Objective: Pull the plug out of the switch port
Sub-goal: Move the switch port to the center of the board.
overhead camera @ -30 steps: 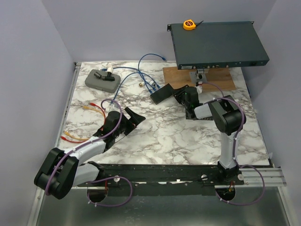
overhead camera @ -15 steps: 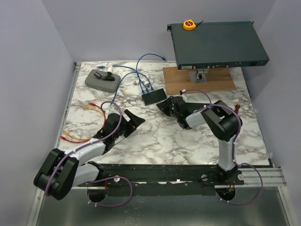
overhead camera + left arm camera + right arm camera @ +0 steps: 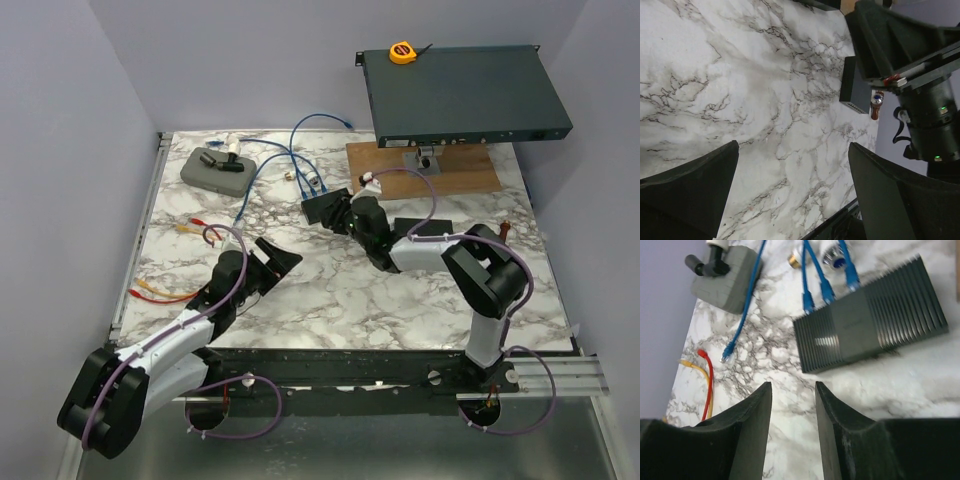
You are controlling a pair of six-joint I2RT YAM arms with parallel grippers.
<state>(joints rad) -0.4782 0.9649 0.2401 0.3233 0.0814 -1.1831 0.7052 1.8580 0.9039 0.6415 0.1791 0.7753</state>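
Observation:
A small black ribbed switch (image 3: 870, 320) lies on the marble table, with three blue plugs (image 3: 827, 290) in its far side. In the top view the switch (image 3: 322, 207) sits mid-table, its blue cables (image 3: 275, 160) looping to the back left. My right gripper (image 3: 792, 387) is open and empty, low over the table just short of the switch's near left corner; in the top view it (image 3: 345, 215) is right beside the switch. My left gripper (image 3: 275, 255) is open wide and empty over bare marble, left of and nearer than the switch; the left wrist view (image 3: 792, 155) shows the same.
A large rack switch (image 3: 460, 95) with a yellow tape measure (image 3: 402, 52) sits on a wooden board (image 3: 455, 175) at the back right. A grey block (image 3: 213, 168) lies back left. Red and yellow cables (image 3: 165, 290) lie at the left. A small black box (image 3: 852, 85) lies by the right arm.
My right gripper has swung left from the wooden board and now sits beside the small switch, which shifted left. My left arm has drawn back a little, its gripper still open.

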